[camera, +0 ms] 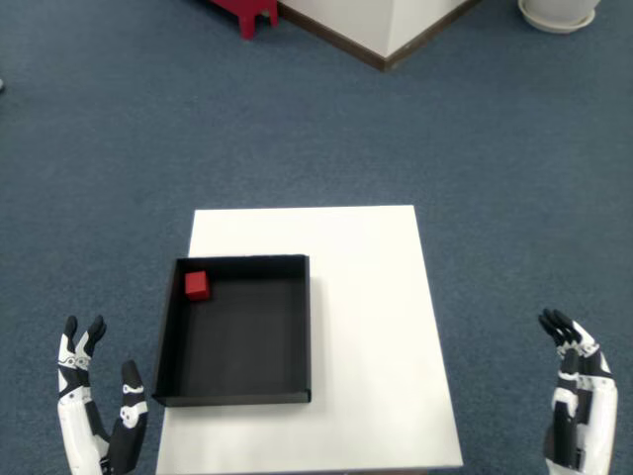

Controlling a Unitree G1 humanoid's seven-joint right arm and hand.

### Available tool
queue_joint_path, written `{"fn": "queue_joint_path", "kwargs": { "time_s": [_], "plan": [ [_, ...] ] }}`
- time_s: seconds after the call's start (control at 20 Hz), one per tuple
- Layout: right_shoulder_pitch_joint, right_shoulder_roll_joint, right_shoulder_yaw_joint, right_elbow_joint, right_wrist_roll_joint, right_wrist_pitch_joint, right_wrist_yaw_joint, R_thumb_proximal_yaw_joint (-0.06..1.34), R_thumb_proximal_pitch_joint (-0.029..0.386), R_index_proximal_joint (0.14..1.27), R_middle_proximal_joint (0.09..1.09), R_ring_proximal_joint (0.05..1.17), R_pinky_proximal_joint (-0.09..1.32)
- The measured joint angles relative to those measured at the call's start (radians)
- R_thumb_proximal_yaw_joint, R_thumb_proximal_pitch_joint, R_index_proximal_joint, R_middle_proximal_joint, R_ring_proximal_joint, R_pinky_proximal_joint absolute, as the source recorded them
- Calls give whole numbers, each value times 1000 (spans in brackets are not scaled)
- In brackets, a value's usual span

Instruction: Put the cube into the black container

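Note:
A small red cube lies inside the black container, in its far left corner. The container sits on the left half of a white table. My right hand hangs at the bottom right, off the table's right edge, fingers straight and apart, holding nothing. The left hand is at the bottom left, beside the container's near left corner, fingers spread and empty too. Both hands are well apart from the cube.
Blue carpet surrounds the table. A red stool and a white wall corner with brown skirting stand far back. A white pot base sits at the top right.

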Motion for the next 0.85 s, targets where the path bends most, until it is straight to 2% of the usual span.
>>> {"fn": "queue_joint_path", "kwargs": {
  "time_s": [0.2,0.5,0.85],
  "plan": [
    [-22,24,15,58,1,-11,19,214,297,398,379,415,324],
    [-22,43,17,109,8,-19,36,151,295,385,374,416,329],
    [-28,73,20,146,10,-19,54,141,300,380,372,414,327]
  ]
}}
